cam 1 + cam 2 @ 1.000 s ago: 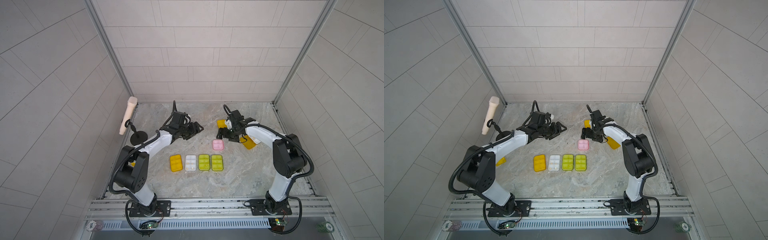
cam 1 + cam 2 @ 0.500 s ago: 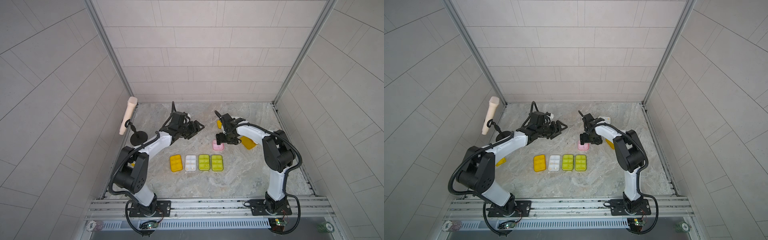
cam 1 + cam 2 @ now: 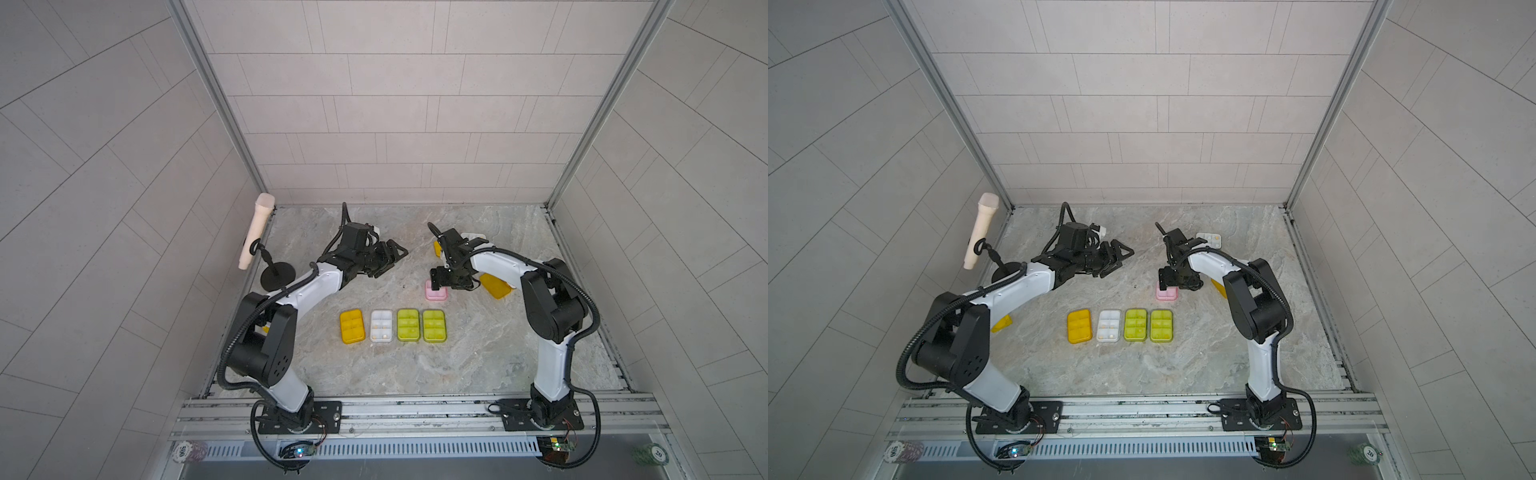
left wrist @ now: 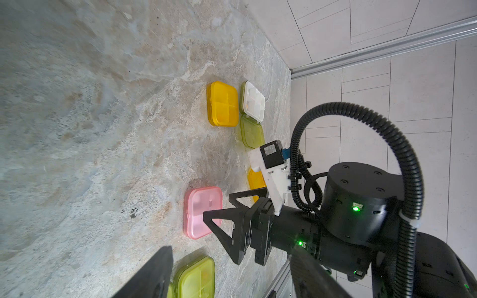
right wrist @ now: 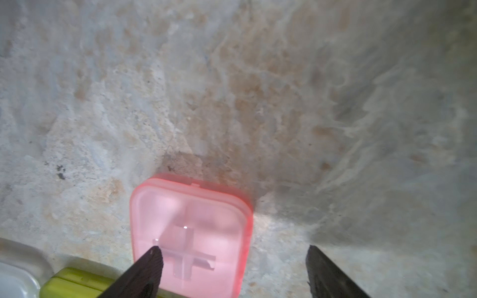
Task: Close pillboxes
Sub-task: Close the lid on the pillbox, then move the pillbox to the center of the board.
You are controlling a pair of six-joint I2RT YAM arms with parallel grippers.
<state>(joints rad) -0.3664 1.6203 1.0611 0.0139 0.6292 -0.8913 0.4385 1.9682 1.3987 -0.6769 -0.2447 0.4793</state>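
Observation:
A closed pink pillbox (image 3: pixel 436 291) (image 5: pixel 191 227) lies on the marble floor behind a row of closed pillboxes: orange (image 3: pixel 352 326), clear (image 3: pixel 381 326) and two yellow-green (image 3: pixel 408 325) (image 3: pixel 434 326). My right gripper (image 3: pixel 446 277) (image 5: pixel 232 271) hangs open just above the pink one, one finger (image 5: pixel 149 268) over its lid, the other off to the side. Whether it touches is unclear. Further back are two orange pillboxes (image 3: pixel 494 286) (image 4: pixel 223 104) and an open one with a white tray (image 4: pixel 254 102) and green lid (image 4: pixel 251 131). My left gripper (image 3: pixel 388 259) hovers open and empty at the back left.
A beige microphone (image 3: pixel 257 235) on a black round stand (image 3: pixel 277 276) stands by the left wall. A small yellow object (image 3: pixel 1003 323) lies under the left arm. Tiled walls enclose the floor on three sides, and a metal rail (image 3: pixel 415 409) runs along the front.
My right gripper has swung from the back near the orange pillbox forward and left to above the pink pillbox. The left arm has hardly moved.

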